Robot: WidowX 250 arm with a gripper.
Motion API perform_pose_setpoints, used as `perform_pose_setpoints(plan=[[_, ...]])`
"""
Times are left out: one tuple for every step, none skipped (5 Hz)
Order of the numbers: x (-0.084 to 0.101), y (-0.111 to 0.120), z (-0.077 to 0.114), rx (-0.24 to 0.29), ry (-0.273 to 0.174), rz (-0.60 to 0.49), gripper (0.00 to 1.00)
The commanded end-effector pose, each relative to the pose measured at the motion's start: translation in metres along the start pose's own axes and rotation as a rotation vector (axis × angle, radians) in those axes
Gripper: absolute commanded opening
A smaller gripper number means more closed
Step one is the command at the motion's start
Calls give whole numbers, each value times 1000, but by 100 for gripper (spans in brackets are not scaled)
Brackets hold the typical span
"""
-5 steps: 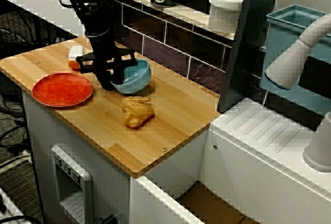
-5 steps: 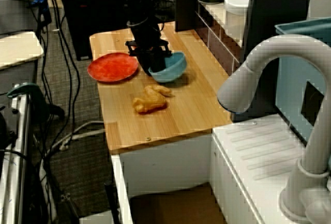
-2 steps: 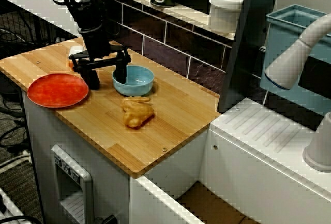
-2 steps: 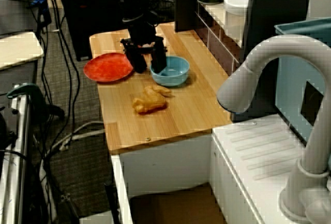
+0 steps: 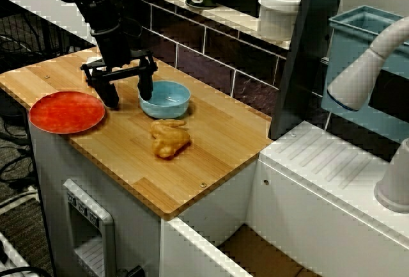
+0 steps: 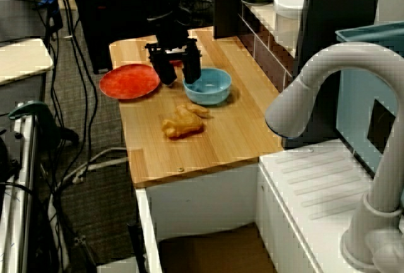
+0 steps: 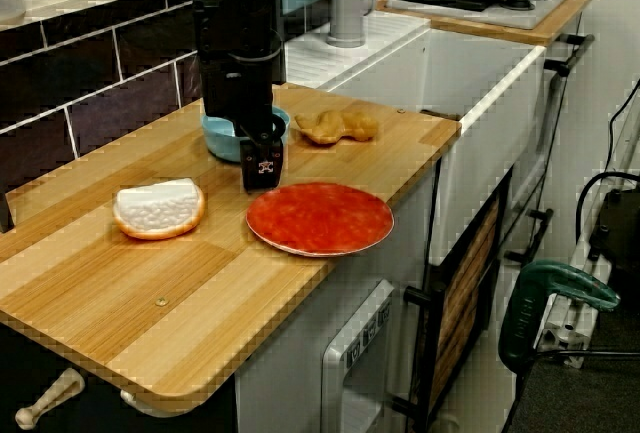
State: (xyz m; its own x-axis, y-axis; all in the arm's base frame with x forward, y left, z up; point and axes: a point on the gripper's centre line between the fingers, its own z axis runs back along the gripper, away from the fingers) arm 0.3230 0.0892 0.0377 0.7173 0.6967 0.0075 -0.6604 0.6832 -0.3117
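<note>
bowl [image 5: 167,101] lies right by one finger of the gripper [image 5: 129,91], fingers spread wide and empty, plate [image 5: 64,112] near the other.

High front view, high view past the faucet [image 6: 328,77], low opposite-end view, all sharing counter [image 5: 217,137]

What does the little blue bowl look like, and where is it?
The blue bowl is round, light blue and smooth, perhaps plastic. It stands upright on the wooden counter and looks empty. One finger of the open gripper stands at its rim, on the side facing the red plate; I cannot tell if they touch. A yellow-brown lump lies nearby, apart.
</note>
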Motion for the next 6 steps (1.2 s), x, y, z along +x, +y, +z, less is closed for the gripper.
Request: perform_pose_setpoints(plan=[[17,-7,29,-42,-42,17,100],[19,-7,36,-62,-25,33,100],[19,-5,46,-84,-10,39,100],[17,-3,56,-97,-12,35,100],[19,6,66,-65,-25,34,100],[24,18,73,-34,-53,52,100]])
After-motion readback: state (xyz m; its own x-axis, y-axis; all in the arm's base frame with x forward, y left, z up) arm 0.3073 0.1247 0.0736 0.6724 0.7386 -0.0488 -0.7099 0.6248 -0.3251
